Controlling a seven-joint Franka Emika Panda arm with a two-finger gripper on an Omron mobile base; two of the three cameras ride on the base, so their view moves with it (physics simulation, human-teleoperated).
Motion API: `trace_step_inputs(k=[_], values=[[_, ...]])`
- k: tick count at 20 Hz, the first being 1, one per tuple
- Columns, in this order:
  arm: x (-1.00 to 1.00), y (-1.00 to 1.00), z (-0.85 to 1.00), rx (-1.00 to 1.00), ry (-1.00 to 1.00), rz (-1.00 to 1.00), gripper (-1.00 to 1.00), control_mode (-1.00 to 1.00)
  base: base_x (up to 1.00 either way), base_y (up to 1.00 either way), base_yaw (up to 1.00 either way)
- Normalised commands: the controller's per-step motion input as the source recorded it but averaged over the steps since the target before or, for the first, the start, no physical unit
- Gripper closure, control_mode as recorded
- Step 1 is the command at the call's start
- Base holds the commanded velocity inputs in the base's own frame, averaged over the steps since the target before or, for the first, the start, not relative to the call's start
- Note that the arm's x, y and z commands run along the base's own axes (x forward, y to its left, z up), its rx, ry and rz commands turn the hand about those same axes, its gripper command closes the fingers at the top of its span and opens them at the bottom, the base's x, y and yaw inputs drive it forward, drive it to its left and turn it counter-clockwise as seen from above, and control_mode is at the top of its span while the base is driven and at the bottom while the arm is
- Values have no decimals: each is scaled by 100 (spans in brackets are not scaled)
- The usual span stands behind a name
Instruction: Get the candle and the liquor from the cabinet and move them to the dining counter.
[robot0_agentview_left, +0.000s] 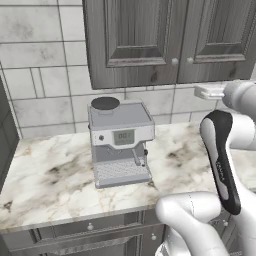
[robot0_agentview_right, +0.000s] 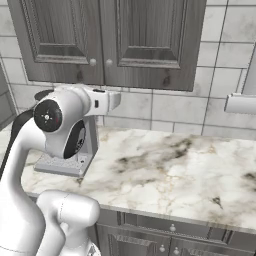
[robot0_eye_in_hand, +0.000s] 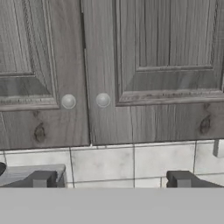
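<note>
cabinet (robot0_eye_in_hand: 109, 65) doors both shut, so candle and liquor are presumably inside, can't see them; gripper (robot0_eye_in_hand: 111, 180) spread wide, empty, just below the knobs (robot0_eye_in_hand: 103, 100); aim off and it'll bump the panel instead of hooking one

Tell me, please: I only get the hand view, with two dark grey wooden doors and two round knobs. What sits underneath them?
Observer: A white-grey veined marble worktop runs along the tiled wall below that dark grey wood wall cabinet.
Operator: Is anything standing on it?
Observer: Yes, a silver espresso machine with a small display on its front stands on the marble, below the cabinet's left door.
Operator: And beneath the marble?
Observer: Low grey drawers with small round metal knobs line the front under the worktop.
</note>
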Motion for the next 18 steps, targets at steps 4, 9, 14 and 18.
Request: trace_step_inputs(k=[4, 9, 14, 18], values=[[0, 0, 48, -1, -21, 0, -100, -100, 0, 0, 0], [7, 1, 27, -2, -16, 0, -100, -100, 0, 0, 0], [32, 9, 1, 0, -7, 3, -100, -100, 0, 0, 0], [31, 6, 0, 0, -8, 7, -100, -100, 0, 0, 0]])
